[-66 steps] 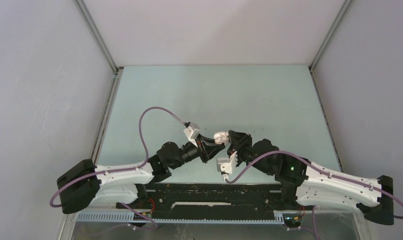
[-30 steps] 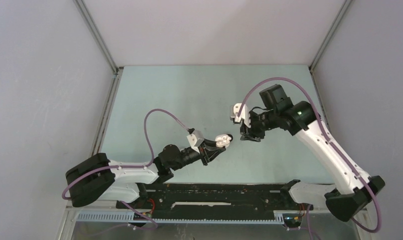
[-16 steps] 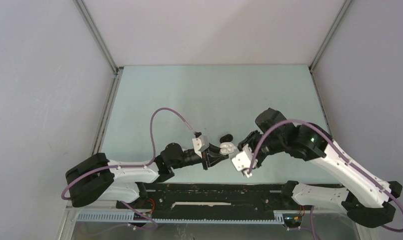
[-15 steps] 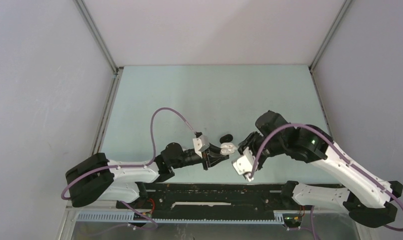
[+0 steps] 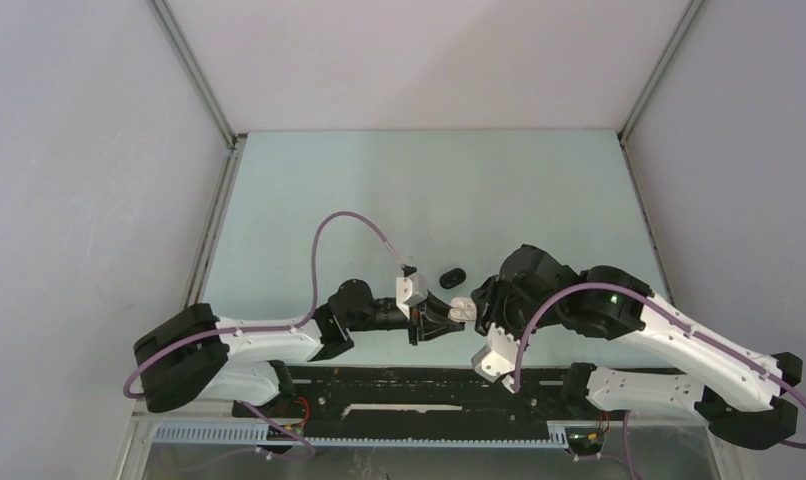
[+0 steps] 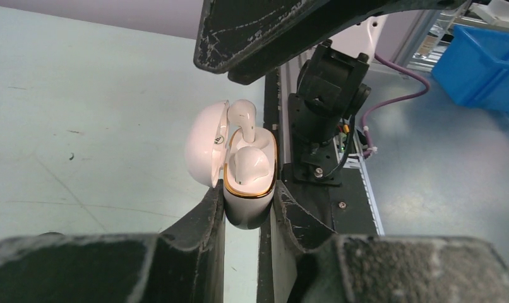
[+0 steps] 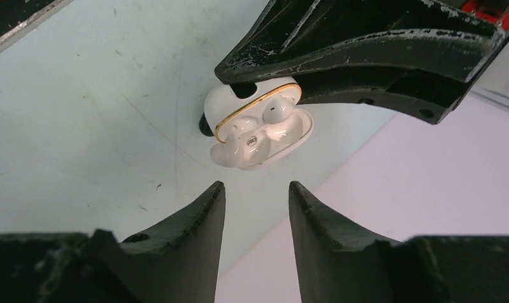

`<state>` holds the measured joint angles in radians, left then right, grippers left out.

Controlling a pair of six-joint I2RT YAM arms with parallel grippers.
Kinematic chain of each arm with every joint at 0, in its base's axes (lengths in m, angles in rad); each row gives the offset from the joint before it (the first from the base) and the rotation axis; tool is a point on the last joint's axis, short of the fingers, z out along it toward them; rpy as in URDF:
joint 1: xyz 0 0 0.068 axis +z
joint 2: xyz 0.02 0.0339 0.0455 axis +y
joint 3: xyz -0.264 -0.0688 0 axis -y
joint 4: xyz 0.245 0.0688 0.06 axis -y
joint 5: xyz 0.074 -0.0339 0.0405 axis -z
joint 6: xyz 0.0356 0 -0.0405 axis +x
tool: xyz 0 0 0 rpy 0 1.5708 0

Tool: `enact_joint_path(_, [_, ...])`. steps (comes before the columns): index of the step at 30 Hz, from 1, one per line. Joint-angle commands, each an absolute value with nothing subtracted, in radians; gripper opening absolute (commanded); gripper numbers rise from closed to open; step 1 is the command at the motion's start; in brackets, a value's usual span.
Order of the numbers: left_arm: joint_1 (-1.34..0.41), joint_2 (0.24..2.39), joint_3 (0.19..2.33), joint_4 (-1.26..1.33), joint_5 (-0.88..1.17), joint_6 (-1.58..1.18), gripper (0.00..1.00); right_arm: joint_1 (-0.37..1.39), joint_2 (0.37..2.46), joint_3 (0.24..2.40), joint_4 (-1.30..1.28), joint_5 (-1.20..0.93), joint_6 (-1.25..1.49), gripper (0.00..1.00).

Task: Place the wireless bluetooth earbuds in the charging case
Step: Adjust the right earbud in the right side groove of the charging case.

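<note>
1. Left claw (image 6: 247,203) — pinching the base of the white charging case (image 6: 249,192); its lid (image 6: 204,145) is hinged open.
2. Case contents — two white earbuds (image 6: 249,163) sit in its wells.
3. Right claw (image 7: 257,211) spread, holding nothing, facing the case, not touching.
4. Black oval item (image 5: 452,275) lies on the counter (image 5: 379,190) nearby.

White gold-rimmed charging case (image 6: 246,213), lid open, upright in left tool (image 6: 247,193); one white earbud (image 6: 249,163) seated, second earbud (image 6: 243,117) protruding above rim.

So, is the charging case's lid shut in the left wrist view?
No, the charging case gripped by the left gripper has its lid swung open.
</note>
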<state>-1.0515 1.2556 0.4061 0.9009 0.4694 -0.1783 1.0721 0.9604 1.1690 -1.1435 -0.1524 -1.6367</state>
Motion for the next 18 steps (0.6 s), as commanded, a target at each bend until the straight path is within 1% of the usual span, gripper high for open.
enact_joint_path(1, [-1.054,1.268,0.456,0.917,0.541,-0.208,0.0,1.098,0.966,1.172,-1.135,-0.125,-1.688,0.44])
enact_joint_path(9, [-1.054,1.262,0.46,0.917,0.552,-0.222,0.0,1.149,0.924,1.102,-1.178,-0.067,-1.77,0.41])
enact_joint_path(18, [-1.054,1.272,0.469,0.917,0.568,-0.233,0.0,1.201,0.927,1.086,-1.167,-0.058,-1.722,0.38])
